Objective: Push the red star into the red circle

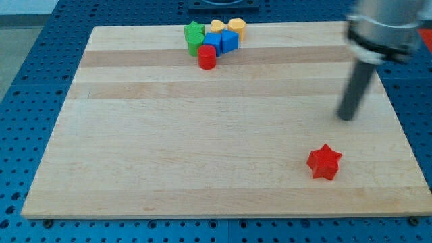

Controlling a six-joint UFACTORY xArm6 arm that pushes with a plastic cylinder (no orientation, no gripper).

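- Red star (324,163) lies alone near the tabletop's (169,148) bottom right, well apart from everything else.
- Our tip (346,117) sits above and just right of the star, not touching it. We have no fingers, only a rod, so nothing opens or closes.
- We judge the tip must get to the star's lower-right side, since the target lies up and left.
- Red circle (206,57) waits at the view's top, touching a cluster: blue blocks (221,43), green block (194,36), yellow blocks (227,27).
- The path between looks unobstructed; a hard shove might scatter the cluster.
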